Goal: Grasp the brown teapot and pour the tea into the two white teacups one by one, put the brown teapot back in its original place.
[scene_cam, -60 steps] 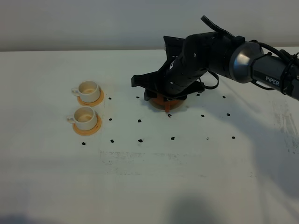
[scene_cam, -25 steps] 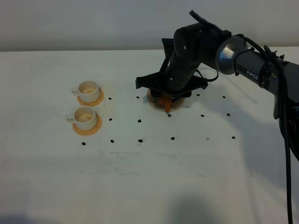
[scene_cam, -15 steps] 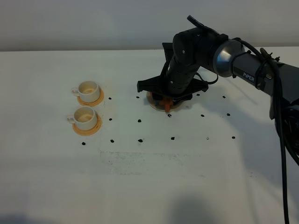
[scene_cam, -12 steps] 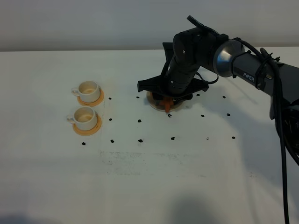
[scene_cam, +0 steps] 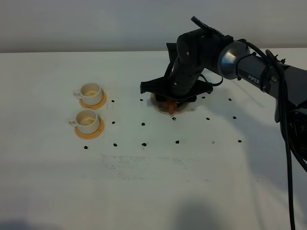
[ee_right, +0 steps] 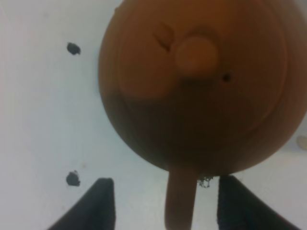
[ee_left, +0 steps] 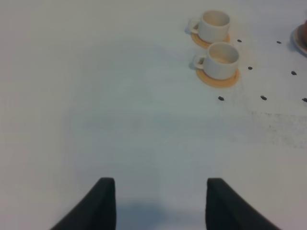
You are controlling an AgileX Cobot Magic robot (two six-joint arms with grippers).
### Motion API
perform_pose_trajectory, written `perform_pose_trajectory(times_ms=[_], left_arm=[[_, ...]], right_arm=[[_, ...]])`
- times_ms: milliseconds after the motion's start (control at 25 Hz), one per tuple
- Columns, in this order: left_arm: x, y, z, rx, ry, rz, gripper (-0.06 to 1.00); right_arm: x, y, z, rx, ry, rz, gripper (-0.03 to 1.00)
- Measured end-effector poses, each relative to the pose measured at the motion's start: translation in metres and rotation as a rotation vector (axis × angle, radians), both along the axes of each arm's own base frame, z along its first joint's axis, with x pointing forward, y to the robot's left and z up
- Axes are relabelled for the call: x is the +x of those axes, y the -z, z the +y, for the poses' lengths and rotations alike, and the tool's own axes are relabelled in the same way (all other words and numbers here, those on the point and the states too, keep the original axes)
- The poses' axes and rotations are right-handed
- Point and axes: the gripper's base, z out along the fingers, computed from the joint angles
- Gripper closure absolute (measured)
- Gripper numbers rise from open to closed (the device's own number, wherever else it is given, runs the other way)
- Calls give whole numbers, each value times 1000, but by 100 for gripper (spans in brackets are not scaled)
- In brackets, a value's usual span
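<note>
My right pincer (ee_right: 166, 203) hangs released over the brown teapot (ee_right: 192, 91), not yet gripping.

The teapot sits on its pale coaster (scene_cam: 157, 106), just above the middle of the high view, mostly hidden under my arm. I have a finger at each side of the narrow stem I take for its handle (ee_right: 180, 203), so closing should catch it. It is squat, round, matte reddish-brown, with a small knob on the lid. The two white teacups (scene_cam: 90, 92) wait at left on orange coasters. My left pincer (ee_left: 158, 203) idles released above the bare worktop (ee_left: 120, 120).
</note>
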Motion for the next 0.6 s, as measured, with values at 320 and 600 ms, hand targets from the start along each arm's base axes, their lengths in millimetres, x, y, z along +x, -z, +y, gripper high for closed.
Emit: perform_pose_trajectory(times_ms=[320, 600], left_arm=[[0, 0, 0, 0, 0, 0, 50], [0, 0, 0, 0, 0, 0, 50]], right_arm=[[0, 0, -1, -7, 1, -5, 53], [2, 0, -2, -26, -20, -24, 82]])
